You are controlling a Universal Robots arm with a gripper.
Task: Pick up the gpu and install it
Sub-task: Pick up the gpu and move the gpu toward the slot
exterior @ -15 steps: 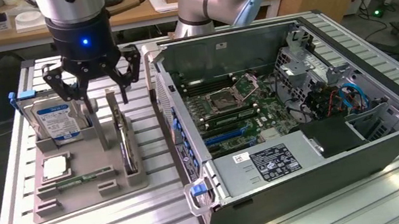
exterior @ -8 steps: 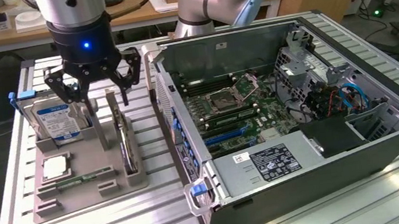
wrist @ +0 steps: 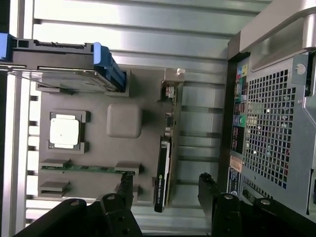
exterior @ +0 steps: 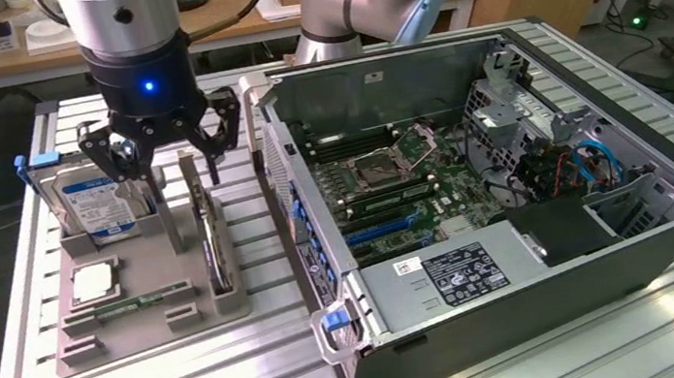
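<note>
Observe gripper (exterior: 171,167) released, jaws spread, above gpu (exterior: 210,237) edgewise in grey tray (exterior: 146,322). Wrist view: note fingers (wrist: 126,190) flanking gpu, clear of it. Exterior view: note motherboard (exterior: 408,175) inside case (exterior: 525,321).

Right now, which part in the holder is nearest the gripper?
The gpu, the slim dark card standing on edge beside the case, lined up under the gripper.
</note>
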